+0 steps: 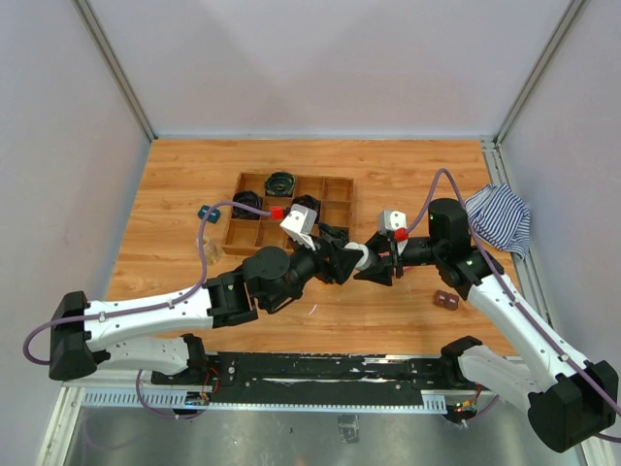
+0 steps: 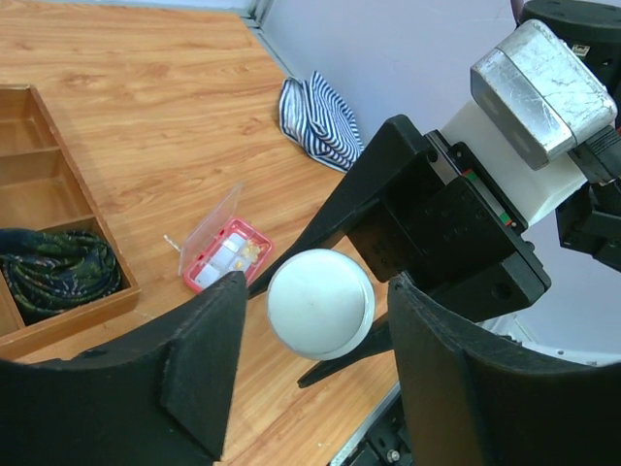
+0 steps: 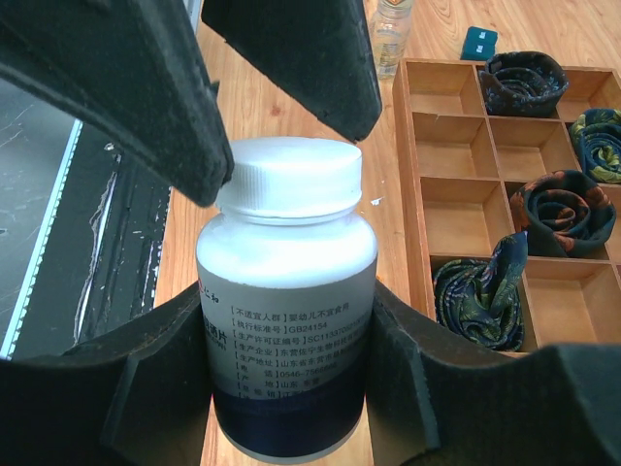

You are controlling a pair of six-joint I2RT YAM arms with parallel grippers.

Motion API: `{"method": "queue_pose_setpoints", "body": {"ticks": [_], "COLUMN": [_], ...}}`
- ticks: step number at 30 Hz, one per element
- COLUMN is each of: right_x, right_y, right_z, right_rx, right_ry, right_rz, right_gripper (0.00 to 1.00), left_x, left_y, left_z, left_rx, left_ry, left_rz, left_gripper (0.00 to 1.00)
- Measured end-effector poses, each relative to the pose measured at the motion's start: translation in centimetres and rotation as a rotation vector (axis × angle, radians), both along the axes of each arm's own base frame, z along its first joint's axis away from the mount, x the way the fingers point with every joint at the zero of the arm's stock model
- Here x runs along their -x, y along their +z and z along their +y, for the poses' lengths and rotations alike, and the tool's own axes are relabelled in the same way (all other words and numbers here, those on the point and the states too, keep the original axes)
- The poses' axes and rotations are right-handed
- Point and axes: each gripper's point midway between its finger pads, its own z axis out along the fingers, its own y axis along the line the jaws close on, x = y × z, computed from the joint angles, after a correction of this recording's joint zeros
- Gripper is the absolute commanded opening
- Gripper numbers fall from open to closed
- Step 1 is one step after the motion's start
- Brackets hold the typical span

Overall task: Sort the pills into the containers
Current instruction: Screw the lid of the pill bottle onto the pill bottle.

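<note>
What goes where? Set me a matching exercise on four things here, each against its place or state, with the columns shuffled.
Things:
1 white-capped bottle
2 pink pill box
3 striped cloth
4 dark coil

States:
A in a compartment of the wooden tray
B open on the table
C held by the right gripper
D crumpled at the table's edge

Pairs: 1-C, 2-B, 3-D, 4-A

Top view looks down from the near side; both wrist views, close in, face each other, sharing the bottle [image 3: 286,291].
</note>
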Motion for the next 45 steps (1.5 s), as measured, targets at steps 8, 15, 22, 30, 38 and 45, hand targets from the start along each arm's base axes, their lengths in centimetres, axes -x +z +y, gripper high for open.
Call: {"method": "queue_pose_setpoints", "body": {"ticks": [8, 15, 22, 30, 38, 45], "right_x": [0.0, 0.01, 0.01, 0.05, 0.17, 0.17], "right_y": [0.0, 0.0, 0.0, 0.04, 0.12, 0.12], "right_z": [0.0, 0.0, 0.0, 0.0, 0.02, 0.02], "right_rx": [0.0, 0.0, 0.0, -0.001, -0.005, -0.005], "right_ry": [0.0, 0.0, 0.0, 0.001, 0.008, 0.008], "right_rz": [0.0, 0.0, 0.0, 0.0, 0.0, 0.0], "right_gripper": [0.01, 0.0, 0.01, 0.01, 0.01, 0.0], "left_x": [0.08, 0.2, 0.39, 0.53, 0.81, 0.85], "left_y": [-0.3, -0.32, -0.31, -0.3, -0.26, -0.25], "left_z": [-0.36, -0.5, -0.65, -0.69, -0.67, -0.69], "left_rx": [-0.007, -0.006, -0.006, 0.001, 0.01, 0.011], "left_ry": [-0.011, -0.021, -0.035, -0.044, -0.059, -0.062], "left_rz": [0.004, 0.005, 0.006, 0.003, 0.002, 0.003], "left_gripper": [0.52, 0.46, 0.45, 0.47, 0.56, 0.51]}}
